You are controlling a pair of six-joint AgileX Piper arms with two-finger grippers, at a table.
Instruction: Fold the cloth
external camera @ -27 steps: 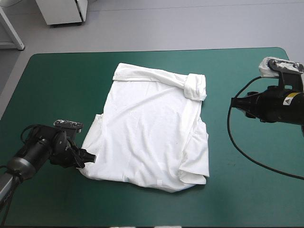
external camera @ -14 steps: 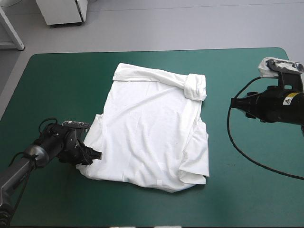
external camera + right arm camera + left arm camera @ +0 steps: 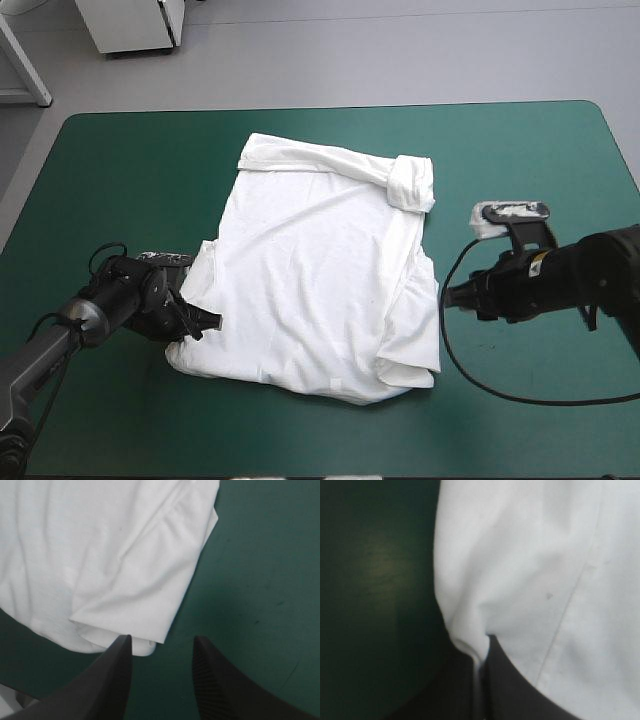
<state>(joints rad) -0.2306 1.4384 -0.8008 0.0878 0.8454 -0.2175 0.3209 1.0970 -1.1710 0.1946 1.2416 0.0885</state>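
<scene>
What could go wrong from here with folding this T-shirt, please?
1. The left end effector pinches only a thin pleat at the T-shirt's edge; it may slip out on lifting.
2. The right end effector is open beside the layered near corner; it might catch just the top layer and unfold it.
3. The bunched sleeve could leave the fold lumpy.

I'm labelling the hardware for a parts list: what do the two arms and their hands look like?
The left arm and right arm are black with bulky rounded wrist sections. The left hand and right hand each end in two broad black fingers, straight and tapering to blunt tips. The right arm carries a small yellowish label.
</scene>
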